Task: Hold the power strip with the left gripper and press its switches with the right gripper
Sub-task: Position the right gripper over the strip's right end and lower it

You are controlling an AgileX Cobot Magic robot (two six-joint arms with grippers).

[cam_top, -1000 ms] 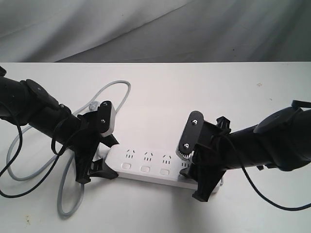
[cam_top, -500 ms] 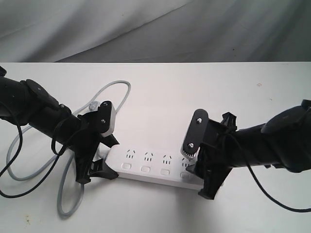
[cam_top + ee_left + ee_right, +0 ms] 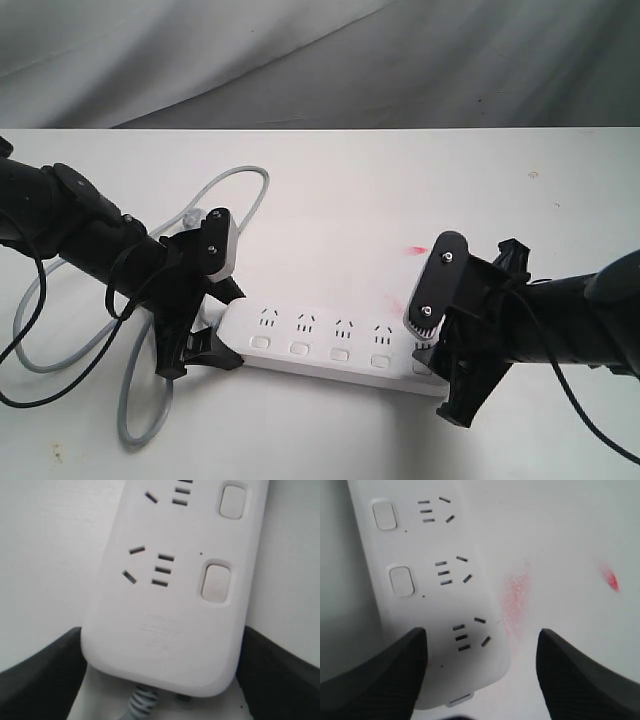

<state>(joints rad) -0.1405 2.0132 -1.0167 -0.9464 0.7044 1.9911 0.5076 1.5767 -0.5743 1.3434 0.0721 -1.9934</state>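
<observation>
Nearest the camera, at about 4 o'clock in the exterior view, the right gripper (image 3: pixel 448 352) sits over the far end of the power strip (image 3: pixel 320 345). Its jaws are spread wide with nothing between them but strip and table. In its own wrist view, one finger (image 3: pixel 375 680) covers the spot where the last button should be, so I can't tell if it's actually touching.

The strip lies flat across the lower middle of the table (image 3: pixel 330 190), with four of the switches (image 3: pixel 340 353) showing in a row along its near edge. At 8 o'clock the left gripper (image 3: pixel 212 325) is clamped on the cord end, jaws snug against both long sides (looks like a solid hold). The grey cord (image 3: pixel 262 185) loops off toward 9 and 10 o'clock. Further back there's a small red mark (image 3: pixel 415 248) on the table.

My read is that holding is done and this is the pressing step, on the last switch. The next move needs a short straight push down with that finger centred on the button, not on the rounded edge, while the left side keeps the strip from tipping.

Compared with a second ago, the right gripper has slid toward the 3 o'clock end. That uncovers the fourth outlet with its button, plus the red mark. The strip and the left gripper haven't budged.
</observation>
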